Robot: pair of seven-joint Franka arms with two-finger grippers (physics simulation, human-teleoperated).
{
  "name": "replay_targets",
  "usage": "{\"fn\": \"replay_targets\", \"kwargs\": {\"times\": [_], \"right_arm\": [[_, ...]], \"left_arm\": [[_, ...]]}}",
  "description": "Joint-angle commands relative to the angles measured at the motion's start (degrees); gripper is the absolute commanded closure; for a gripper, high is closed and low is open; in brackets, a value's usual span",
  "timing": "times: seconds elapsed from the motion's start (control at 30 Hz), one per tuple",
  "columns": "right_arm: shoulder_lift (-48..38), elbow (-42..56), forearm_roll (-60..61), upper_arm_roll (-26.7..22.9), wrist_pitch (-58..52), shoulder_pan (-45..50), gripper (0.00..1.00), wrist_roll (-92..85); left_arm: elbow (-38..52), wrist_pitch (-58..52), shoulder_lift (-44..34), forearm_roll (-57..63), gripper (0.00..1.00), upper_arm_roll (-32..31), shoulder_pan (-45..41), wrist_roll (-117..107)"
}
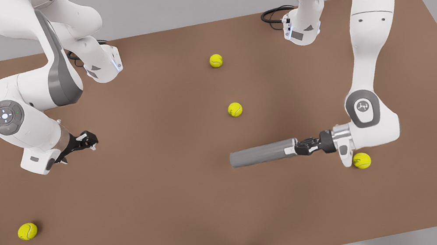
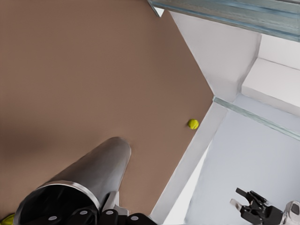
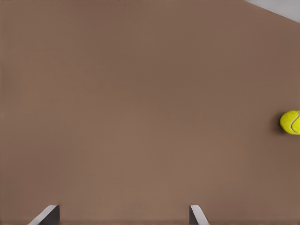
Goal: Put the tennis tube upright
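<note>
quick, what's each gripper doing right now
left gripper: shut on the tennis tube, at its rim end.
right gripper: open, holding nothing, waiting above the table.

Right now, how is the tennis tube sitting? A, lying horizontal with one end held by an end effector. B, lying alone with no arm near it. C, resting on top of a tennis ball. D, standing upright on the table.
A: the tennis tube is horizontal, its lighter rimmed end gripped by the left end effector, on the front view's right.

Left end effector [image 1: 299,147] clamped, wrist horizontal; right end effector [image 1: 90,140] spread, waiting.
</note>
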Motion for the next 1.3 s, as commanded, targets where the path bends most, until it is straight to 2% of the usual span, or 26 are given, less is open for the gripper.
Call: {"fn": "replay_targets", "kwargs": {"times": [0.0,0.77,1.1,1.27], "right_arm": [[0.01,0.00,0.00,0.00,0.00,0.01,0.00,0.00],[0.36,0.09,0.00,0.00,-0.35,0.10,0.00,0.09],[0.36,0.00,0.00,0.00,-0.70,0.10,0.00,0.00],[0.36,0.00,0.00,0.00,-0.70,0.10,0.00,0.00]], "left_arm": [[0.00,-0.01,-0.03,2.99,0.79,0.00,0.01,-0.24],[2.63,-5.72,-12.42,37.97,0.79,0.44,0.54,-13.78],[2.63,-5.55,-12.87,58.72,0.79,-0.27,-0.87,-13.78],[2.63,-4.84,-9.44,61.71,0.79,-0.18,-1.13,-13.87]]}}
